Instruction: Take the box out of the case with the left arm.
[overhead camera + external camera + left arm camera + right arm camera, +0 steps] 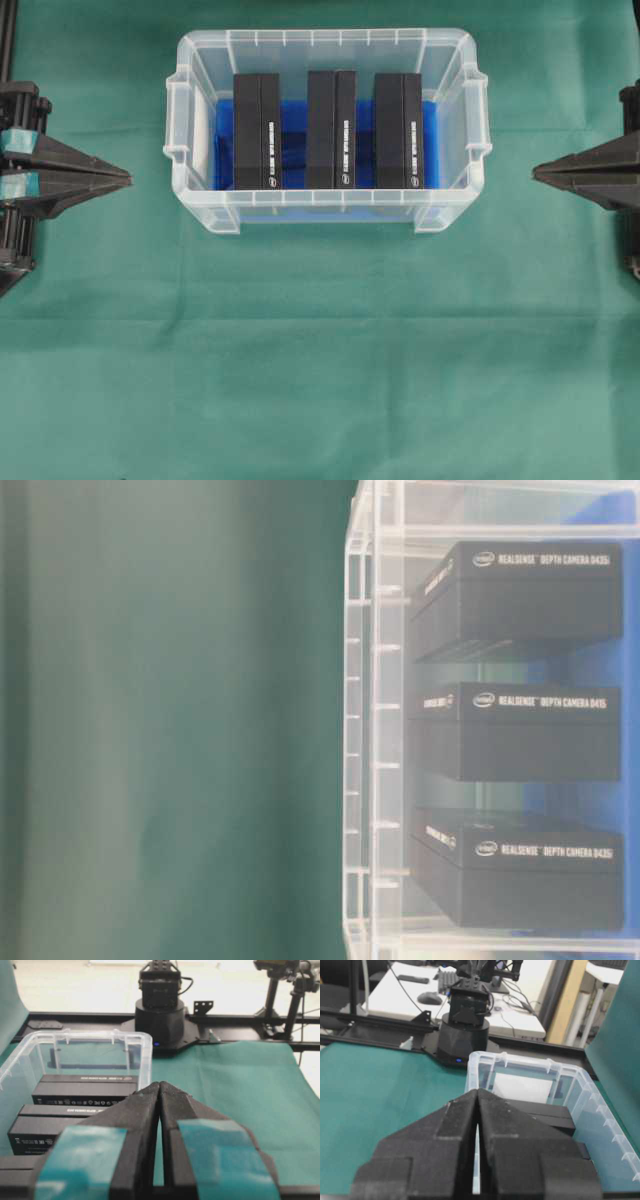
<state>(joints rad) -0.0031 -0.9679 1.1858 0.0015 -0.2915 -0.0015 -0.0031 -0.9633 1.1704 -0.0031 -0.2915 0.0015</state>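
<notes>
- we judge that the task is at its very start: no box is taken yet, and both arms wait at the sides of the table, well apart from the case.
- the left gripper has its fingers pressed together, tip to tip, and it holds nothing; in its wrist view we see the closed tips pointing past the corner of the case.
- the right gripper is also closed and empty, and the task does not need it.
- the case stands in the upper middle of the green cloth. it is clear plastic, without lid, with a blue lining on the bottom.
- inside are three black boxes side by side, not touching each other: the left box, the middle box and the right box.
- the left box is nearest to the left gripper, so we think it is the natural one to take.
- for the next move, we believe the left gripper must open wide, go over the rim, and come down around one box without pushing the wall or the neighbour box.
</notes>
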